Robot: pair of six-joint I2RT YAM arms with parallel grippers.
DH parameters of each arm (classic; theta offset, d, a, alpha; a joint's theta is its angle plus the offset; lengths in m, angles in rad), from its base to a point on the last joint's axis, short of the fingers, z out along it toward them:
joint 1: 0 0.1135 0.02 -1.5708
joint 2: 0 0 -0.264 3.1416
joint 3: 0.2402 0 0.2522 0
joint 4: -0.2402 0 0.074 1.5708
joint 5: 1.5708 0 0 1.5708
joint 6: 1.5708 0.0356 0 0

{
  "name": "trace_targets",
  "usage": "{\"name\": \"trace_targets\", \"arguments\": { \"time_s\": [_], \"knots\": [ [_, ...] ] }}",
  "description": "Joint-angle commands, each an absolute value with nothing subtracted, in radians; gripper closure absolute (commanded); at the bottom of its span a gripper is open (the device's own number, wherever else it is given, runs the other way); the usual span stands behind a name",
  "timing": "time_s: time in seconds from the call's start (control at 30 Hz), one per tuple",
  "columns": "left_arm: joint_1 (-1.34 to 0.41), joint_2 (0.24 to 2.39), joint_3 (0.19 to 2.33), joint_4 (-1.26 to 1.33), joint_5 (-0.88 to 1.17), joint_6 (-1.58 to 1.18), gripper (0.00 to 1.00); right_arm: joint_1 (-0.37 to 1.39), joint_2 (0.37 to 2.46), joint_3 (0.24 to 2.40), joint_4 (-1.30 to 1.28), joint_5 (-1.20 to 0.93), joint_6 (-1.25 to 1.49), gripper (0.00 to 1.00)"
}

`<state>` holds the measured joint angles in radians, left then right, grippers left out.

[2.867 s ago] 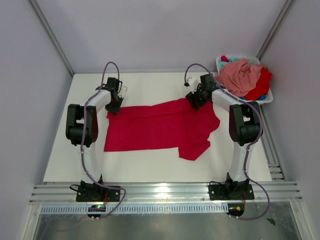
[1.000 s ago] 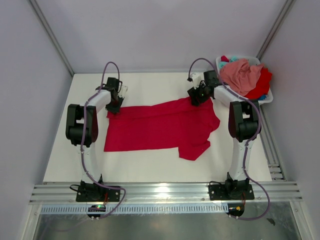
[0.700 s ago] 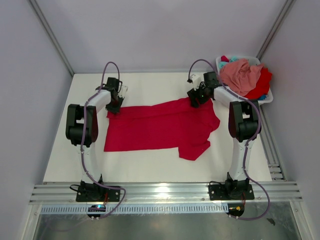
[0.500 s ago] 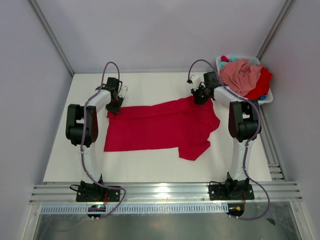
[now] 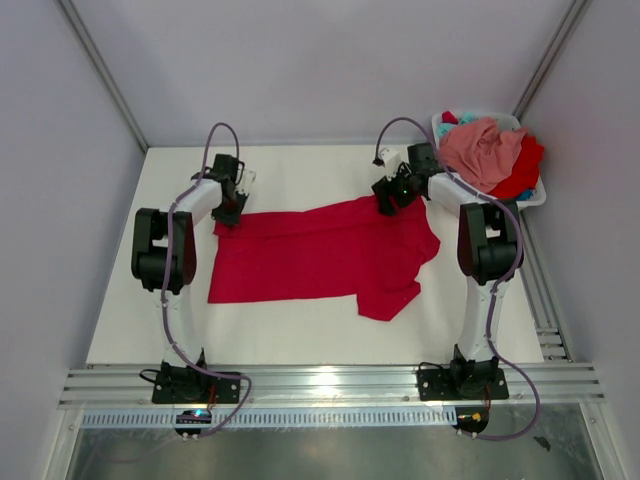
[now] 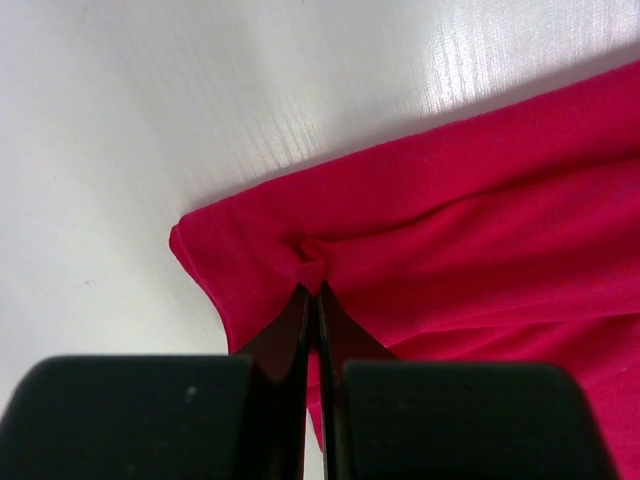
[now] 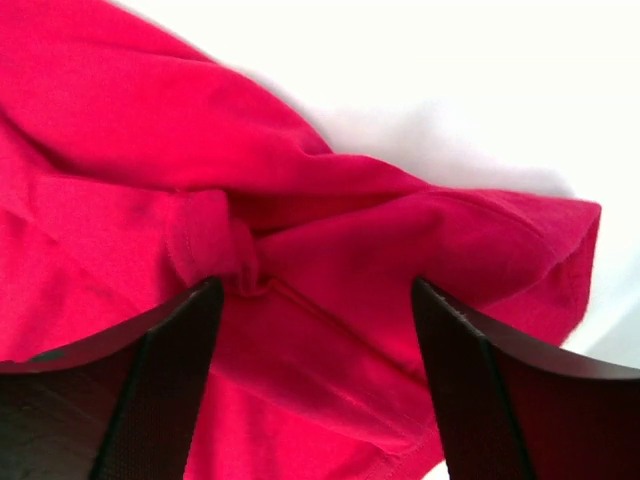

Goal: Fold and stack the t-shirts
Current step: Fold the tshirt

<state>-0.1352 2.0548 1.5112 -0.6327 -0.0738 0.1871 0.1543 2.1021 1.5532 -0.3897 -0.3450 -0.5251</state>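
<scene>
The left claw is pressed shut on a thin pinch of the red t-shirt, at its far left corner. The right claw is held wide apart over a bunched ridge of the same cloth at the far right corner, and nothing is gripped by it.

If that claw is closed where it stands, only the raised knot, or several layers at once, may be caught, and the corner would then be lifted crooked. So little cloth is held on the left that it could be pulled free by any tug from the other side. The lobe of cloth jutting toward the near edge on the right could be trapped inside a fold.

The shirt is spread wide across the middle of the white tabletop, whose glossy face is likely to let cloth slide. A white basket, heaped with a salmon pink t-shirt, is set at the far right corner, near the right arm, where it could be brushed. The tabletop is enclosed by plain pale walls.
</scene>
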Motion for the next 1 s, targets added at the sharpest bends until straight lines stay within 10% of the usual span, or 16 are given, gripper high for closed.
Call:
{"name": "trace_targets", "arguments": {
  "time_s": [0.0, 0.97],
  "knots": [
    [-0.135, 2.04, 1.542, -0.601, -0.06, 0.179, 1.0, 0.16, 2.007, 1.533, -0.354, -0.451, -0.57, 0.18],
    [-0.135, 2.063, 1.568, -0.626, -0.074, 0.183, 1.0, 0.166, 2.218, 1.858, -0.718, -0.66, -0.854, 0.17]
  ]
}}
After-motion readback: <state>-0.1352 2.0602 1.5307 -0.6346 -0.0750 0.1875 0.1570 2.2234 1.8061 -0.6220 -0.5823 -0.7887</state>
